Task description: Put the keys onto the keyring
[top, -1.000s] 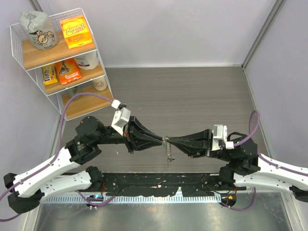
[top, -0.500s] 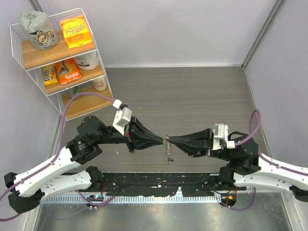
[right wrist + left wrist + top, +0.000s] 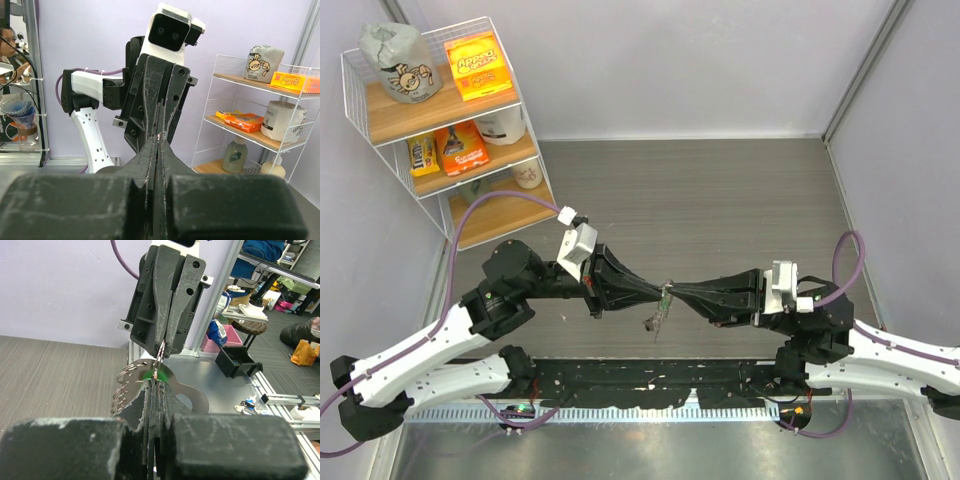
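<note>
While both arms reach inward over the dark wood-grain counter (image 3: 720,190), they meet tip to tip above its near middle.

- White wire shelf (image 3: 490,222) stands at the far left corner with 3 wooden tiers. A grey bag and an orange box sit on top, and snack packs and bottles on the tiers below.
- Left arm (image 3: 430,345) comes in from the left and right arm (image 3: 890,350) from the right. Both are stretched nearly level and point at each other.
- Left end effector (image 3: 661,291): its 2 fingers are pressed flat together with no gap in the wrist view. A green key head sits right at their tips, so it appears pinched there.
- Right end effector (image 3: 676,291): fingers likewise squeezed together, nipping a thin silver ring wire of the keyring (image 3: 656,314).
- The keyring hangs off the junction of the 2 tips, clear of the counter. It trails down and toward the left arm's side. In the left wrist view its glittering loops fan out beside the left fingertips.
- Key (image 3: 147,375): only the bright green head shows, touching the ring wire between the 2 sets of tips. The blade is too small to make out.
</note>
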`<state>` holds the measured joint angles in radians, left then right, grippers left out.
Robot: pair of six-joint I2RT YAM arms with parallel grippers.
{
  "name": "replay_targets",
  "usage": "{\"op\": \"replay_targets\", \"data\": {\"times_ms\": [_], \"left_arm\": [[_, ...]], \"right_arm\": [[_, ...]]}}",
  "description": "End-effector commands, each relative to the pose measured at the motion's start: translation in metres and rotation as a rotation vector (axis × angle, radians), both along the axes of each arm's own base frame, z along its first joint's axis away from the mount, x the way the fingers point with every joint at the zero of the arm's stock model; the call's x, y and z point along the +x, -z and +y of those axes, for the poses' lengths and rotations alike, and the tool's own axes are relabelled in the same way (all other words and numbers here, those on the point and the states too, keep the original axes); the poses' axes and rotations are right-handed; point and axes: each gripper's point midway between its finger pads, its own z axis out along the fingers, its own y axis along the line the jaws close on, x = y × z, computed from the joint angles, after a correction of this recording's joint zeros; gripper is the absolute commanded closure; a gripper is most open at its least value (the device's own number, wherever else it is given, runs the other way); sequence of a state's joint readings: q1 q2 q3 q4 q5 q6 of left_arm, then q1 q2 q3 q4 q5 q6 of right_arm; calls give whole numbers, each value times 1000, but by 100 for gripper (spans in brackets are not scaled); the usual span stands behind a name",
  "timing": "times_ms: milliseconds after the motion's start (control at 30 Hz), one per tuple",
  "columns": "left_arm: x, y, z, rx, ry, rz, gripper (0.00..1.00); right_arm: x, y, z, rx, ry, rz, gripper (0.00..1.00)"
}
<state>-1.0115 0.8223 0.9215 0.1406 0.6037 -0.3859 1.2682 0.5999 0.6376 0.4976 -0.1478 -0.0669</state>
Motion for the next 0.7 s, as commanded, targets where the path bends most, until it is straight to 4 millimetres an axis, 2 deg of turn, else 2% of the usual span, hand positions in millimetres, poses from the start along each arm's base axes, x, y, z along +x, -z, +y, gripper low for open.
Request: {"op": "replay_targets", "data": {"times_ms": [0, 267, 467, 500, 533, 633, 667], "left_arm": [[-4, -21, 4, -56, 7, -42, 100], [-6, -23, 5, -55, 16, -43, 100], [-7, -27, 8, -68, 12, -51, 100], [-7, -27, 9, -66, 12, -51, 97], [-7, -26, 9, -64, 8, -46, 91], [0, -22, 16, -59, -53, -40, 61], [4, -20, 20, -54, -93, -41, 40]], "right_arm": [[-9, -38, -13, 167, -31, -46, 95], [-3, -35, -13, 245, -6, -40, 95], [11, -29, -8, 251, 60, -31, 95], [15, -28, -8, 253, 81, -28, 95], [18, -24, -6, 245, 96, -22, 95], [22, -21, -8, 242, 125, -26, 95], [22, -22, -10, 247, 131, -28, 95]]}}
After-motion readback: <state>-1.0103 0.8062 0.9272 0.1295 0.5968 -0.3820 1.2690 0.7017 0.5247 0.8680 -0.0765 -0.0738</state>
